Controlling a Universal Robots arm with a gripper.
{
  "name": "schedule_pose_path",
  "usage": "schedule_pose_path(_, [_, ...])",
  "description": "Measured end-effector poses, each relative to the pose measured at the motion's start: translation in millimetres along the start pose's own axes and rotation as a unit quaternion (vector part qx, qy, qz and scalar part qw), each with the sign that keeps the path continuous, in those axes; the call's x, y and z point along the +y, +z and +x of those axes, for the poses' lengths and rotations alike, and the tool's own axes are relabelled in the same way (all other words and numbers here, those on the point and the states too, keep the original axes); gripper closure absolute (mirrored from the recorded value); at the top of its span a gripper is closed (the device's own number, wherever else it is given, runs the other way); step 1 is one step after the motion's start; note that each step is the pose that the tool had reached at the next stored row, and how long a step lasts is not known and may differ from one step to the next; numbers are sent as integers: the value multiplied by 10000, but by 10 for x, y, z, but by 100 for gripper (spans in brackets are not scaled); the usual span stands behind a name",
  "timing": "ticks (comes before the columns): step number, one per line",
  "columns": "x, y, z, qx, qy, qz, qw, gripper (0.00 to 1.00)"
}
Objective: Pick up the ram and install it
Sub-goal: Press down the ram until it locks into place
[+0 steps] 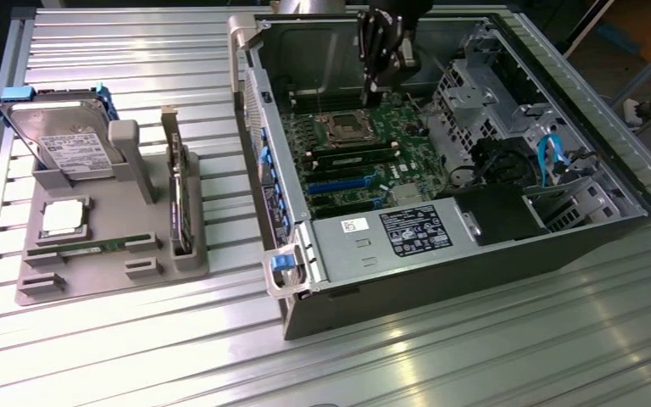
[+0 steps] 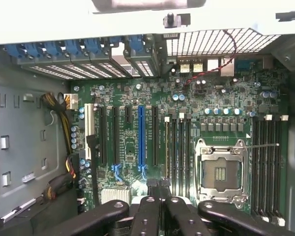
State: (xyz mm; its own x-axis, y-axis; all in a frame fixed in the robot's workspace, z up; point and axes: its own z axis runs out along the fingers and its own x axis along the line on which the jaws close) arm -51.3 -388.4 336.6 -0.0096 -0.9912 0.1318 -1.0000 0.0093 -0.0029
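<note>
**Closed pincer over the seated ram**

The pincer (image 1: 380, 85) (image 2: 159, 189) hung inside the open computer case (image 1: 439, 280), its jaws pressed together and holding nothing. Just beside its tips the ram (image 1: 354, 158) (image 2: 166, 147) stood on edge in a slot of the green motherboard (image 1: 359, 191), next to the empty processor socket (image 2: 220, 172). Well apart, towards the exterior view's left, a grey tray (image 1: 99, 280) held a hard drive (image 1: 65, 144).

A ribbed metal table (image 1: 473, 339) carries two things, set apart: a grey parts tray (image 1: 111, 263) toward the exterior view's left, and an open computer case (image 1: 439, 280) toward its right.
</note>
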Motion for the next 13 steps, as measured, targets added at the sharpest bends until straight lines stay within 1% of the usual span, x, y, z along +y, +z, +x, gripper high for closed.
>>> schedule_pose_path(4, [0, -66, 9, 0, 0, 0, 10000, 89])
schedule_pose_path(11, [0, -74, 10, 0, 0, 0, 10000, 89])
schedule_pose_path(13, [0, -93, 12, 1, 0, -1, 10000, 89])
